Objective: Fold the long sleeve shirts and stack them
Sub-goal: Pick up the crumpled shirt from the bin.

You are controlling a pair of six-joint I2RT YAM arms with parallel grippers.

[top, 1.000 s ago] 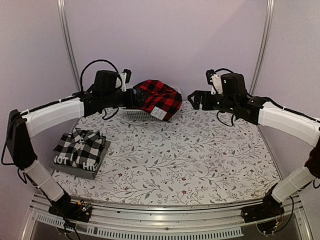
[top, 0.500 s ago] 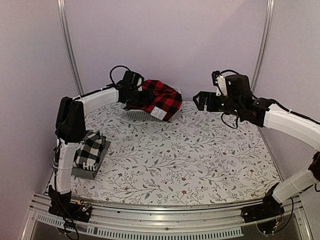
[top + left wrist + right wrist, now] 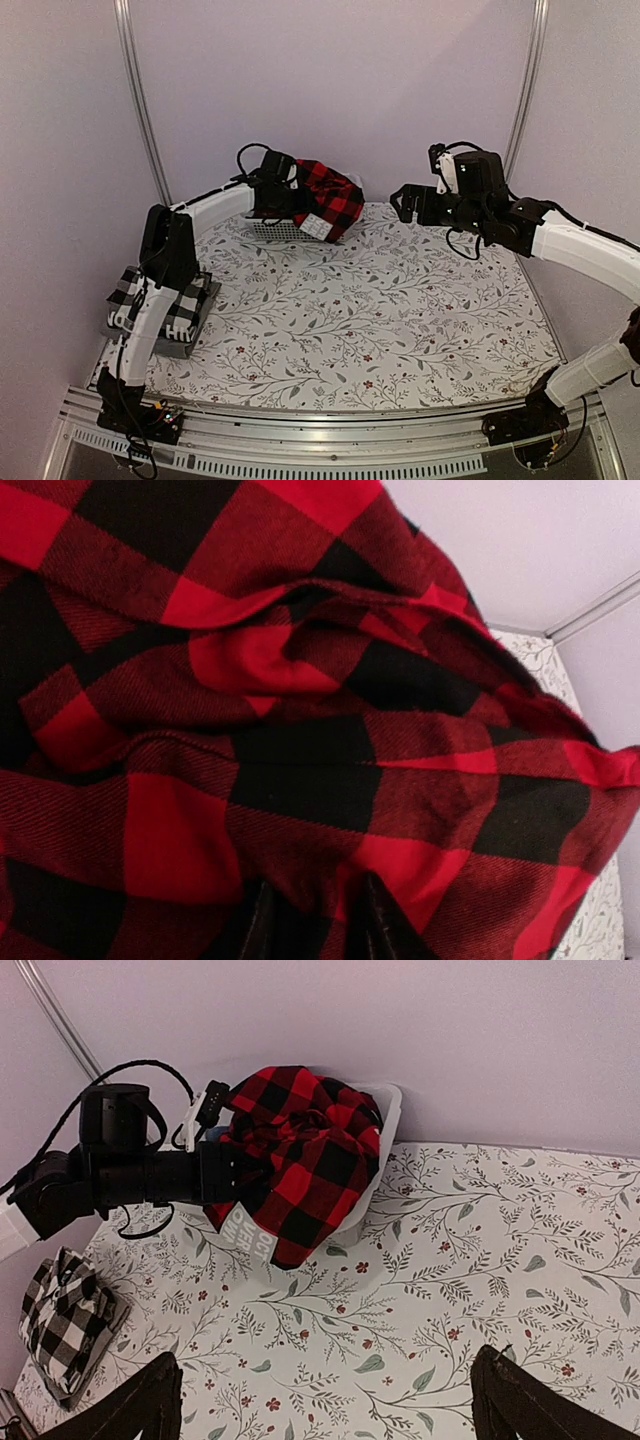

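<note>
A crumpled red-and-black check flannel shirt (image 3: 332, 193) is heaped in a white basket (image 3: 268, 229) at the back of the table. My left gripper (image 3: 291, 196) reaches into the heap from the left. In the left wrist view the flannel (image 3: 300, 730) fills the frame, and a fold of it sits pinched between the left gripper (image 3: 315, 905) fingers. A black-and-white check shirt (image 3: 188, 296) lies folded on a dark grey white-lettered one (image 3: 150, 336) at the left edge. My right gripper (image 3: 400, 200) hovers open right of the basket, holding nothing.
A grey white-lettered tag (image 3: 245, 1235) hangs from the flannel (image 3: 305, 1145) over the basket's front. The floral tablecloth (image 3: 380, 310) covers the table. Walls and metal posts (image 3: 135, 90) close in behind the basket (image 3: 388, 1110). The left arm's elbow (image 3: 165, 240) stands above the folded stack.
The left arm swung in from the left and pushed its gripper into the flannel; its fingers have closed onto a fold. The right gripper drifted slightly right and stays open.
</note>
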